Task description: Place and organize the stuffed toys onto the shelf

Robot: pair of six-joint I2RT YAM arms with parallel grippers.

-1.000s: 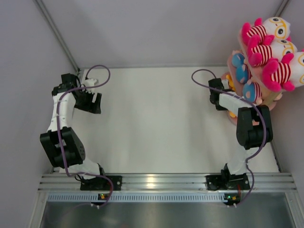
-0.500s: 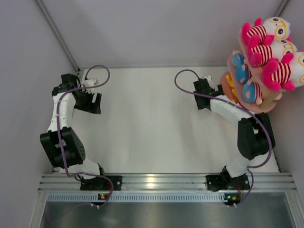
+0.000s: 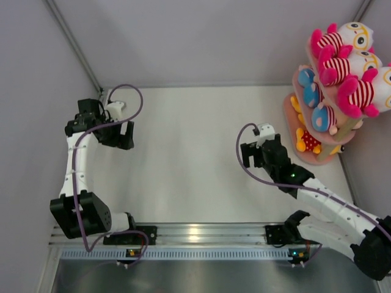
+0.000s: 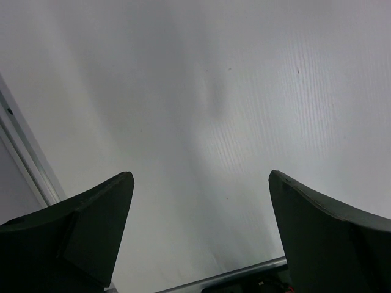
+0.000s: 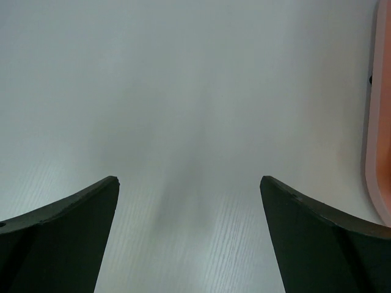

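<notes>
Overhead view, near edge at the bottom, with both wrist views. A metal rail carries the two arm bases along the near edge of the white table. The right arm lies low and reaches toward the middle of the table. The right gripper hangs over bare table with its jaws wide apart and nothing between them. A pink edge of the shelf shows at the right border of its wrist view, near the gripper but apart from it. The left arm rises along the left wall. The left gripper sits farther back, near the far left corner, jaws likewise spread wide and holding nothing, only table surface below. A purple cable loops over each arm.

The shelf stands at the far right corner, against the wall, and holds all the stuffed toys that can be seen:
- **Lowest board:** an orange-yellow toy in red polka dots lies here, and more yellow parts show under the board above
- **Middle board:** three toys in blue lie in a row
- **Top board:** three white-pink striped toys lie side by side, their pale heads with glasses turned to the right wall
</notes>
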